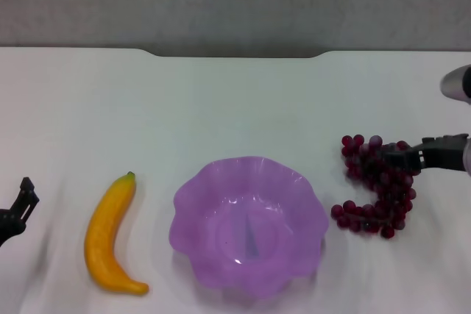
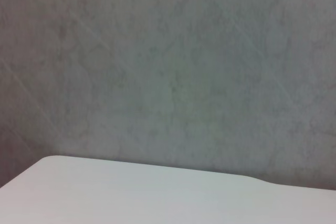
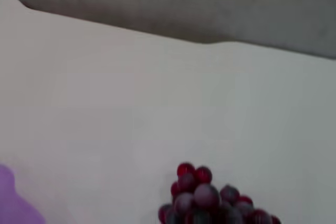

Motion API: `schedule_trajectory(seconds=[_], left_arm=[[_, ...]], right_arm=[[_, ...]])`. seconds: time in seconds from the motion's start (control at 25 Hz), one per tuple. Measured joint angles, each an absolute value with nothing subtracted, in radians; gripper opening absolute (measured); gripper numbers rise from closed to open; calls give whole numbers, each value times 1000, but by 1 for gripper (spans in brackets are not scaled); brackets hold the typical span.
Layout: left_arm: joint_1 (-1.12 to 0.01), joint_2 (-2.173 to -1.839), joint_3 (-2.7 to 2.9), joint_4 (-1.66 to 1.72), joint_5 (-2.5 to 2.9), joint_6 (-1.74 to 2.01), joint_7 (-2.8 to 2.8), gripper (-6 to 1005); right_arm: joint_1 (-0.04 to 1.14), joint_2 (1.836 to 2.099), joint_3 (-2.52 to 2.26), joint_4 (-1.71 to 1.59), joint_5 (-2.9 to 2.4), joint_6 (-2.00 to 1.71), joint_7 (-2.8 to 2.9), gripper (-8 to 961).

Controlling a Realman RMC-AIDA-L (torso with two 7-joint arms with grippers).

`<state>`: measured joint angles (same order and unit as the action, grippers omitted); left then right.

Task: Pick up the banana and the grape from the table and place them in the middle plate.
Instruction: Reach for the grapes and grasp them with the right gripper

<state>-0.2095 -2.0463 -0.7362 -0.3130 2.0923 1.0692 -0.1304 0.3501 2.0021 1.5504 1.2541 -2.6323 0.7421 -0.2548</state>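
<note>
White and smooth, the table [image 1: 221,101] fills my head view, with a shallow notch in its far edge. At the near edge's middle sits the translucent purple middle plate [image 1: 305,204], scalloped and empty. Toward the left edge lies the banana [image 1: 109,237], smooth and curved. Toward the right edge the glossy grape [image 1: 372,215] clump lies, with my right gripper [image 1: 401,158] over it; grip unclear. My left gripper [image 1: 22,204] waits at the left edge, open.
</note>
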Motion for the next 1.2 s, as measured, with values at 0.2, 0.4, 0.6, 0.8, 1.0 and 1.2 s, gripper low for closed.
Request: schedule_trajectory(seconds=[0.2, 0.4, 0.6, 0.8, 1.0, 1.2], left_arm=[[-211, -2047, -735, -314, 2092, 1069, -131, 876], [-212, -2047, -737, -314, 2092, 1069, -131, 876], [-212, -2048, -734, -316, 2092, 1069, -130, 876], [-213, -2048, -732, -318, 2092, 1069, -130, 876], [-213, -2048, -732, -319, 2092, 1069, -130, 876], [-213, -2048, -732, -319, 2092, 1069, -130, 876]], right_arm=[[376, 2003, 1557, 1163, -2616, 727, -247, 778], [396, 2003, 1546, 1057, -2587, 672, -253, 775], [412, 2004, 1511, 995, -2584, 603, -256, 772], [412, 2004, 1492, 965, -2582, 544, -258, 770], [415, 2008, 1447, 919, -2580, 492, -256, 762], [430, 2008, 1409, 870, -2580, 431, -256, 754]])
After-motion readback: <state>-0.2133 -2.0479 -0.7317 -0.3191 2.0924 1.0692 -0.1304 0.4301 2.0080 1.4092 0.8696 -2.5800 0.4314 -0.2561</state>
